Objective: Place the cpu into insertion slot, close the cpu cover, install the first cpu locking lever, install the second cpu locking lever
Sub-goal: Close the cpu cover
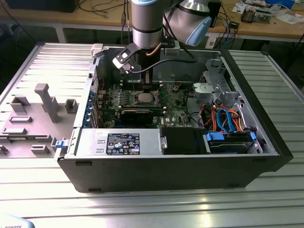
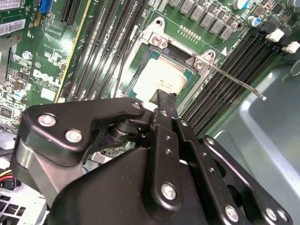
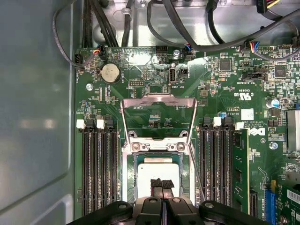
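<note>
The cpu (image 3: pixel 157 168) lies silver face up inside the insertion slot (image 3: pixel 130 176), square with its rim. In the second wrist view the cpu (image 2: pixel 161 77) sits flat in the insertion slot (image 2: pixel 157 40) too. The cpu cover (image 3: pixel 158 98) is swung open, its window frame raised beyond the slot. A thin locking lever (image 2: pixel 234 80) sticks out unlatched beside the slot. My gripper (image 3: pixel 161 183) hangs just over the chip's near edge, its black pads pressed together and shut on nothing. In the exterior view the gripper (image 1: pixel 142 89) reaches down into the open computer case over the cpu (image 1: pixel 144 98).
Black memory slots (image 3: pixel 98 173) flank the socket on both sides, one holding a green module (image 3: pixel 240 168). A round coin battery (image 3: pixel 110 73) and black cables (image 3: pixel 154 23) lie beyond the cover. The case's grey wall (image 3: pixel 37 117) stands close by. A drive cage (image 1: pixel 213 88) sits at the exterior view's right.
</note>
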Controlling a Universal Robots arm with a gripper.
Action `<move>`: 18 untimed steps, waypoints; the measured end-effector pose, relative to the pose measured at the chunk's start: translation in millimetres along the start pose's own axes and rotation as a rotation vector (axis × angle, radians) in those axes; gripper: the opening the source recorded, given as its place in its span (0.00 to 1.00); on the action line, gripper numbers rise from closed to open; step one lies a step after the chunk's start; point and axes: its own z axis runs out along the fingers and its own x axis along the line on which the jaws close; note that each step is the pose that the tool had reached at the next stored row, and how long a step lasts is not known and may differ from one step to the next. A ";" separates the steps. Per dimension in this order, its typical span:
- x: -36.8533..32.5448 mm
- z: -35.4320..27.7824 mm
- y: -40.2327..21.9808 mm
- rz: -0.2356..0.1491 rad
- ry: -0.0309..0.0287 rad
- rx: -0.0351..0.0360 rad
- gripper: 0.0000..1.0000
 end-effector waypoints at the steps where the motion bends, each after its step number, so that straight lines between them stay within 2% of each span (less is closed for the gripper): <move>1: 0.0 0.0 0.0 0.000 -0.0005 0.0000 0.11; 13: 0.0 -0.6 0.0 0.000 -0.0028 0.0002 0.11; 18: 0.2 -4.9 0.2 0.000 -0.0071 0.0002 0.11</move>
